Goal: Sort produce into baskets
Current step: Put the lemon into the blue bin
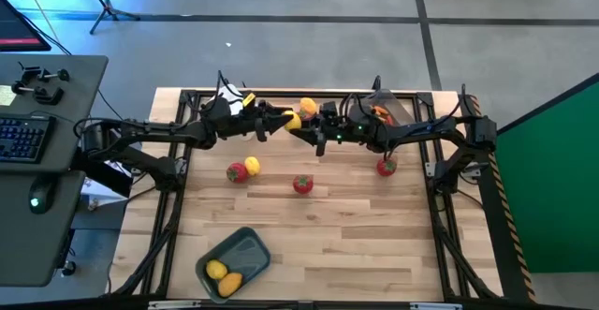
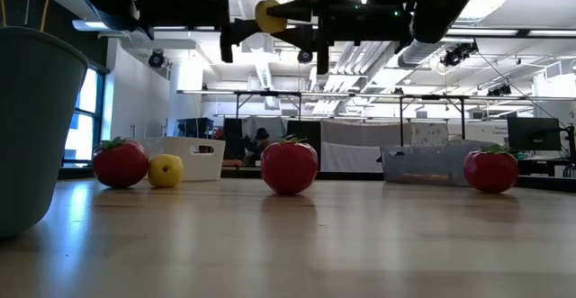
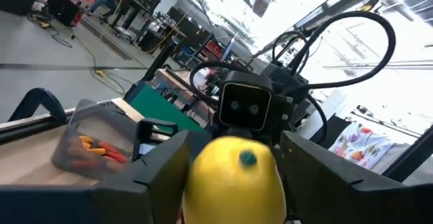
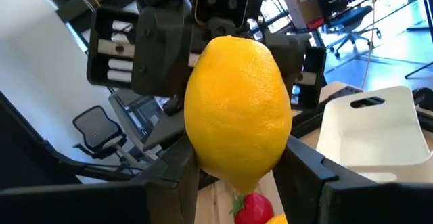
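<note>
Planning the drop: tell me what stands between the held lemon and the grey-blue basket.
Nothing visible. The lemon is airborne; a tomato and small yellow fruit lie low on the table toward the grey-blue basket.

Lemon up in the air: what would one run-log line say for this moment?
yellow oval lemon | held aloft in right gripper | left gripper meets it | above wooden table

Overhead, table-level, two wrist cameras
</note>
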